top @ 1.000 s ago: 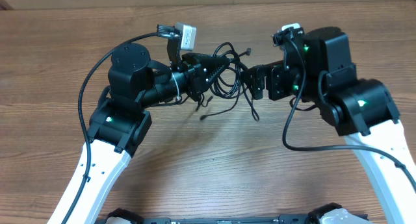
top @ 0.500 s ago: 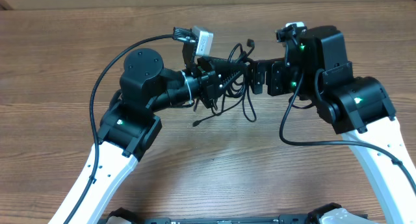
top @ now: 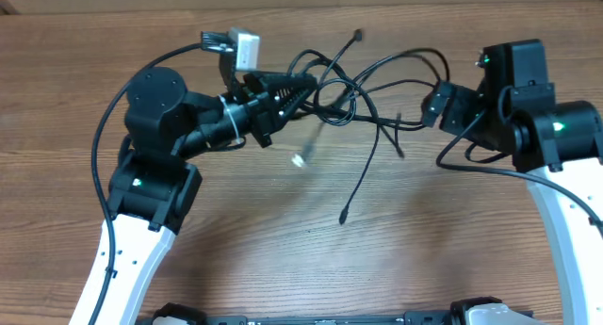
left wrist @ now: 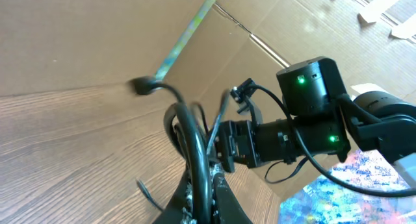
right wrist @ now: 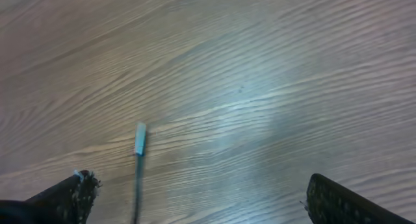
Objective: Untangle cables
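Observation:
The cables [top: 353, 89] are thin black cords in loose crossed loops, strung above the wooden table between my two grippers. Loose plug ends [top: 298, 160] hang at the far side [top: 356, 33], below the left gripper and toward the front [top: 344, 217]. My left gripper [top: 292, 88] is shut on a black cable [left wrist: 195, 146], which rises between its fingers [left wrist: 221, 198]. My right gripper [top: 435, 105] is open, its fingers [right wrist: 71, 191] wide apart. A cord with a pale plug [right wrist: 139, 139] hangs beside its left finger. I cannot tell if it touches.
The wooden table [top: 283, 240] lies under both arms. A cardboard wall [left wrist: 78, 36] stands behind the table. The right arm [left wrist: 305, 120] with green lights faces the left wrist camera. Thick arm cables loop beside each arm [top: 104, 146].
The two arms have pulled apart, left going left and right going right. The bunched cables have been drawn out into longer loose loops, and a plug end now hangs lower toward the front.

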`<control>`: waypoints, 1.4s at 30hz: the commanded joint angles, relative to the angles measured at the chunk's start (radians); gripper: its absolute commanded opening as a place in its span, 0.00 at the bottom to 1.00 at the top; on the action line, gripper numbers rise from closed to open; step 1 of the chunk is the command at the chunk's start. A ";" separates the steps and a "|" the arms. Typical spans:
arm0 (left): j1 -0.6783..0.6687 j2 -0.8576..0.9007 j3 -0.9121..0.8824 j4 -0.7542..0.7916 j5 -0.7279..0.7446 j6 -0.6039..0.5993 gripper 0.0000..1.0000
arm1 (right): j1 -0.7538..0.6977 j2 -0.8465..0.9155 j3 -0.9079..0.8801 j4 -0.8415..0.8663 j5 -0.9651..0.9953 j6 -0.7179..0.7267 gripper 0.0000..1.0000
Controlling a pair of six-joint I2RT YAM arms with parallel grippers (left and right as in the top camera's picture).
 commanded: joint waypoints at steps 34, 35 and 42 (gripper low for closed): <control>0.012 -0.043 0.019 -0.009 0.038 -0.002 0.04 | -0.208 -0.098 -0.041 -0.024 -1.191 -0.817 1.00; -0.013 -0.039 0.019 0.000 0.038 -0.003 0.04 | -0.189 -0.098 -0.041 -0.016 -1.192 -0.817 1.00; -0.135 -0.030 0.019 0.032 0.037 -0.003 0.04 | -0.059 -0.098 -0.041 0.068 -1.192 -0.816 1.00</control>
